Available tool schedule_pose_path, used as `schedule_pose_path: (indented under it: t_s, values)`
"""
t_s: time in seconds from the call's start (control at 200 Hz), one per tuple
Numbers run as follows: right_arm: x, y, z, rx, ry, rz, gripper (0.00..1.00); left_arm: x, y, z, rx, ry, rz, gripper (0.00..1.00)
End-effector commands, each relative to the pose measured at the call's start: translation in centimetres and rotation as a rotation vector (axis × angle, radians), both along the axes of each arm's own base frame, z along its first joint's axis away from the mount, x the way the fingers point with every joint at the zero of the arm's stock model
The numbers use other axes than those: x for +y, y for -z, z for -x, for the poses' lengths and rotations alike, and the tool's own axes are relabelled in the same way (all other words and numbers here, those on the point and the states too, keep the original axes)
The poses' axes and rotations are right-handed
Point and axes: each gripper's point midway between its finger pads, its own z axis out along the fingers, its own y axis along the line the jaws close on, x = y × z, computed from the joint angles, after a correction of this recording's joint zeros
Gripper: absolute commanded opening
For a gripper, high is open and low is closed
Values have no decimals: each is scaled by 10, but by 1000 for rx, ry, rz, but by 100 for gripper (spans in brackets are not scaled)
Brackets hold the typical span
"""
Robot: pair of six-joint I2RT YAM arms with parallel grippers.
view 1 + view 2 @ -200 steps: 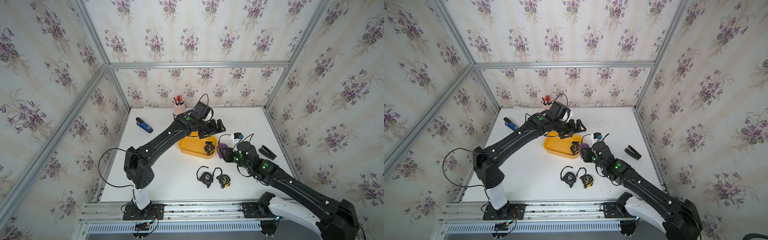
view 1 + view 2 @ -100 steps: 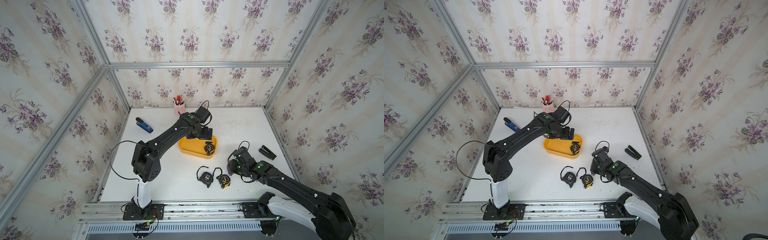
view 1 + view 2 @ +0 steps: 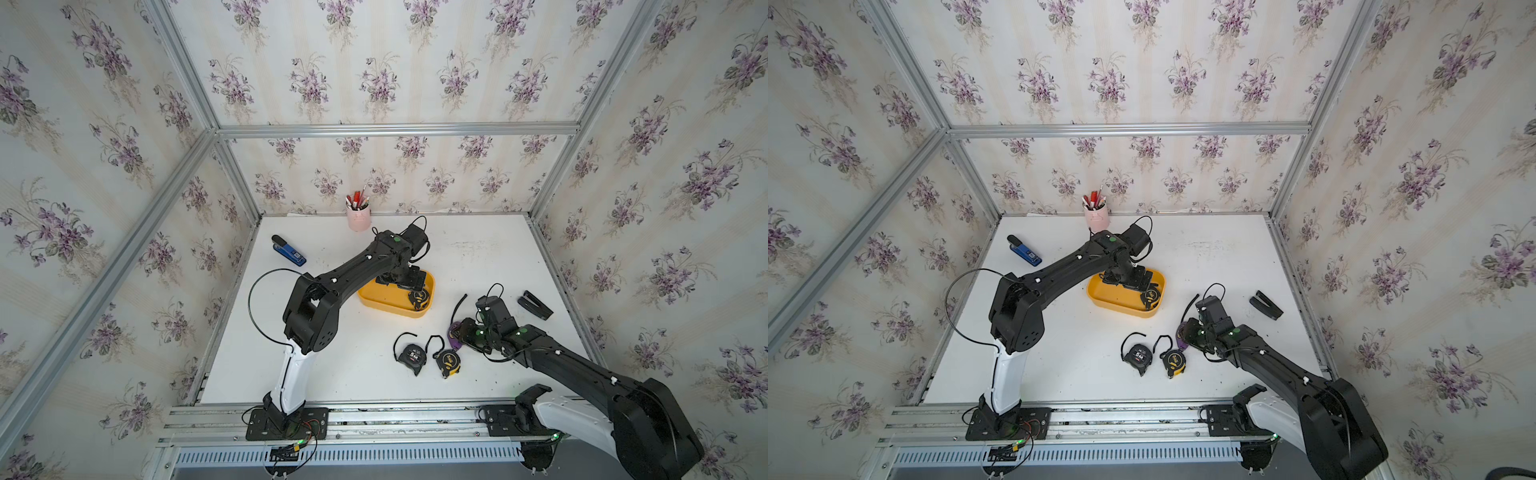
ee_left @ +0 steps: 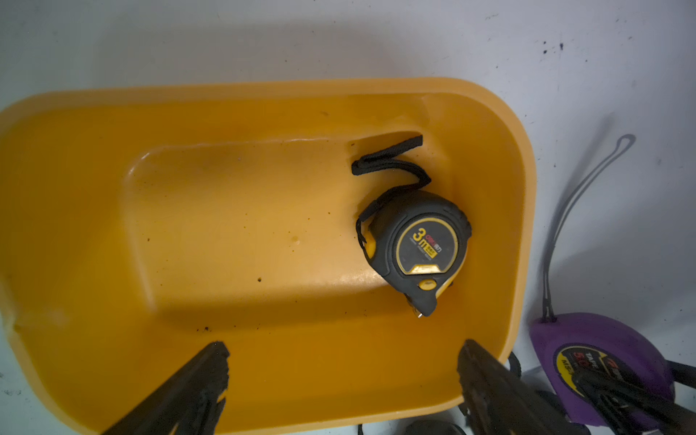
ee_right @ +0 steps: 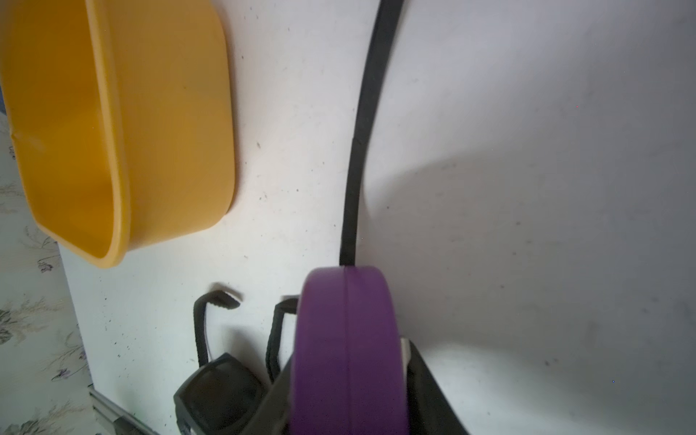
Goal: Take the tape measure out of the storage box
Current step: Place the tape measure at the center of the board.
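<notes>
The yellow storage box (image 3: 386,301) (image 3: 1117,300) sits mid-table. One black-and-yellow tape measure (image 3: 419,298) (image 4: 418,244) lies at the box's right end, strap curled beside it. My left gripper (image 3: 409,280) (image 4: 342,348) hangs open over the box's inside, both fingers apart and empty, short of that tape measure. My right gripper (image 3: 462,332) (image 5: 348,361) is shut on a purple tape measure (image 3: 454,336) (image 5: 346,320) (image 4: 602,350), low over the table to the front right of the box. Its black strap (image 5: 361,150) trails toward the back.
Two tape measures lie on the table near the front, a black one (image 3: 411,356) and a yellow-black one (image 3: 448,361), just left of my right gripper. A pink pen cup (image 3: 358,216) stands at the back, with a blue stapler (image 3: 289,251) at the left. A black stapler (image 3: 535,304) lies at the right.
My right gripper carried the purple tape measure from beside the box toward the front and down. My left gripper came down over the box.
</notes>
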Motion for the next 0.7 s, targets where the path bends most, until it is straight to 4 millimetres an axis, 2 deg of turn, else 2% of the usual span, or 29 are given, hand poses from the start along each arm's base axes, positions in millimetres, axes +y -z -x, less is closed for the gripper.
schedule_pose_path:
  t_s: [0.0, 0.21, 0.48, 0.694]
  values:
    - [4, 5, 13, 35, -43, -32, 25, -5, 4, 0, 7, 31, 0, 97]
    - [-7, 11, 19, 57, -13, 12, 34, -14, 17, -2, 24, 49, 14, 97]
    - [-19, 9, 19, 56, 43, 60, 71, -26, 27, -2, 46, 93, 10, 97]
    - [-34, -3, 15, 14, 102, 113, 81, -29, 33, 2, 63, 107, 14, 97]
